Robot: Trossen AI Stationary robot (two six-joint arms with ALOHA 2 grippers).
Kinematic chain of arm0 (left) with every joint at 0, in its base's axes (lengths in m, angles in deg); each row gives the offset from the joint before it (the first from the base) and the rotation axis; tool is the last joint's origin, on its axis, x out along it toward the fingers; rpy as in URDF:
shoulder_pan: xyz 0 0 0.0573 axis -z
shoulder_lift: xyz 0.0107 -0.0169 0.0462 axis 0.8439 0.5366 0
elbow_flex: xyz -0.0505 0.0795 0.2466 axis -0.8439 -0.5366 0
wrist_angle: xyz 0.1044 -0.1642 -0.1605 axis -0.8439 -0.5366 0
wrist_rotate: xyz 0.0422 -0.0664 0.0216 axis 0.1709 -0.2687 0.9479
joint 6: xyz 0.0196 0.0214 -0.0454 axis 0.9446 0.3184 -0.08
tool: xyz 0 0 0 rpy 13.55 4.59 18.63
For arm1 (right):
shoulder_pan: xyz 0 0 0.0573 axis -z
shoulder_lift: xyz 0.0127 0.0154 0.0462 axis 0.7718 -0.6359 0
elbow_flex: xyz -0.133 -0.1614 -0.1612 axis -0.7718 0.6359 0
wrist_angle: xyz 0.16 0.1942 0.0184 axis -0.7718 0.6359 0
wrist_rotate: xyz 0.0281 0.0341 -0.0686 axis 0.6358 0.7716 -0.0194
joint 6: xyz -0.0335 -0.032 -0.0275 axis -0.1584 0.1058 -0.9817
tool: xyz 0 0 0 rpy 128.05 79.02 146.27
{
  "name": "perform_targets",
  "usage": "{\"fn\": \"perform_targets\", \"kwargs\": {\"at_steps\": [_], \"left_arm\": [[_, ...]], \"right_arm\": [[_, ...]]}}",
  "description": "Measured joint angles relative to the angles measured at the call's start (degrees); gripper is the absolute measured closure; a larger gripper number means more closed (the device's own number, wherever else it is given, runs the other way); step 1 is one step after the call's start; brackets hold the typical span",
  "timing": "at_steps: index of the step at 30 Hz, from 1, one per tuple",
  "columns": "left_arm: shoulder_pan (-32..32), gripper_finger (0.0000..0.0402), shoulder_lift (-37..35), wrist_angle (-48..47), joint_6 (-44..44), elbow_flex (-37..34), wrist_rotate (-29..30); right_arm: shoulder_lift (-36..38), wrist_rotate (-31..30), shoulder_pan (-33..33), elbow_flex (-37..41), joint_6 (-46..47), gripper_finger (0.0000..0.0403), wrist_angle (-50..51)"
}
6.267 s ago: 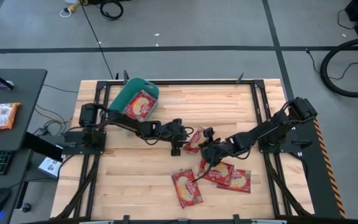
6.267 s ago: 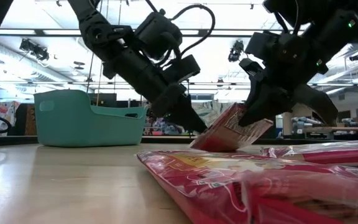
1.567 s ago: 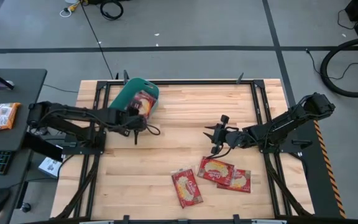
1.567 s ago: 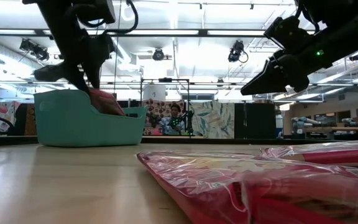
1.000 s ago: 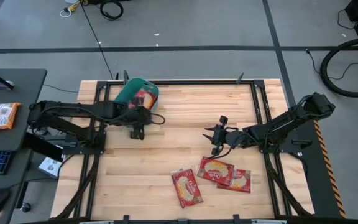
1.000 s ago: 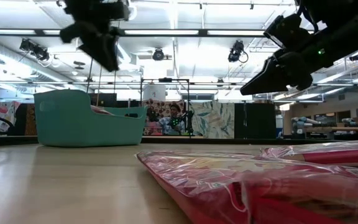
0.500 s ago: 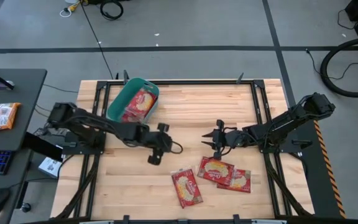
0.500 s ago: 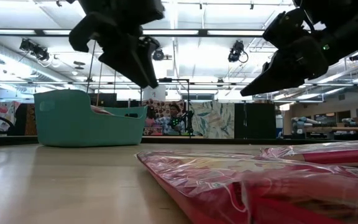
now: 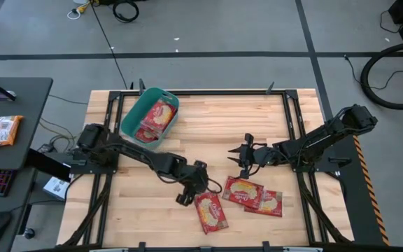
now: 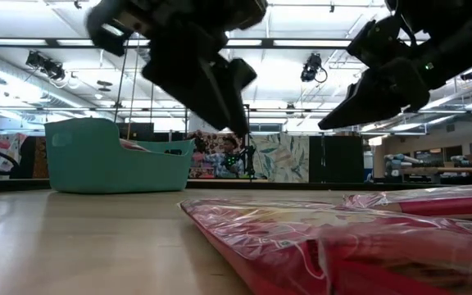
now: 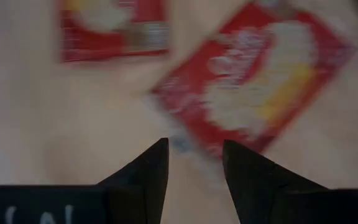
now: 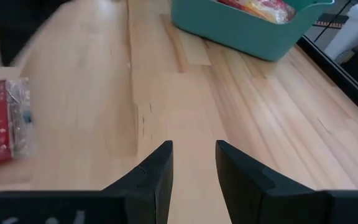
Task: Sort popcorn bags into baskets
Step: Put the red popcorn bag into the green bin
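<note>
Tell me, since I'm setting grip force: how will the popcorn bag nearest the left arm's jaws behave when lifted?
The popcorn bag lies flat and thin, so probably light. Its clear film looks crinkly and glossy, likely floppy and somewhat slippery. Flat on the table, it won't roll.

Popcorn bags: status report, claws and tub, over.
Left claw open, empty, above nearest of three loose popcorn bags. Right claw open, empty, hovering mid-table. Teal tub holds bags. Nothing in the way.

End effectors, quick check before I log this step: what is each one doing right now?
Left end effector: open, empty, beside a popcorn bag.
Right end effector: open, empty, hovering mid-table.
</note>
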State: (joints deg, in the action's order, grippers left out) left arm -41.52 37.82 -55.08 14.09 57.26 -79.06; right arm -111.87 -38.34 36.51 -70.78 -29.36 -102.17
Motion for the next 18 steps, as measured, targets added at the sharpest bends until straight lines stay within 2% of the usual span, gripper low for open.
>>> {"fn": "perform_targets", "kwargs": {"at_steps": [4, 10, 15, 18], "left_arm": [[0.0, 0.0246, 4.28, 3.35, 0.05, 0.07, -11.87], [-0.09, 0.0246, 8.72, 7.41, 4.62, 0.03, -19.66], [-1.58, 0.0246, 10.77, 7.73, 5.45, 0.02, -20.22], [-2.5, 0.0247, 10.93, 6.55, 4.79, 0.1, -16.55]], "right_arm": [[0.0, -1.29, 0.0, 0.0, 0.08, 0.0277, 1.44], [0.0, -1.46, 0.0, 0.0, 0.01, 0.0277, 1.43], [-0.01, -1.51, 0.0, 0.0, -0.3, 0.0277, 1.44], [0.0, -1.57, 0.0, 0.0, -0.44, 0.0277, 1.44]]}}
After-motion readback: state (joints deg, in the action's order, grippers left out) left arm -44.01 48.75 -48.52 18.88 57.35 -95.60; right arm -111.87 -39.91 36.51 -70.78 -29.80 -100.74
